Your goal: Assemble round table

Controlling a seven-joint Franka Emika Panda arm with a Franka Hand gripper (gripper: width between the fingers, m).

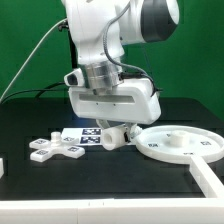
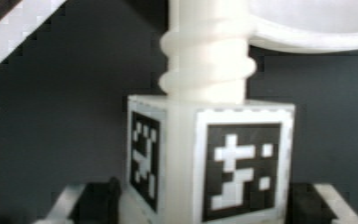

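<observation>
The fingers (image 2: 91, 204) are pinching the leg (image 2: 208, 70) near the middle of the bench (image 1: 30, 115), holding it on its side just over the table, seemingly for setting down.

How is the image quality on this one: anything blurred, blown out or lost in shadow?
Wrist view: soft throughout; the leg fills the frame, its tag edges smeared, and the round disc behind it washes out to near white. Exterior view: sharper, evenly lit; the arm has a white casing that glares a little, shadows are hard to make out on the black table, the cross-shaped foot is readable.
</observation>
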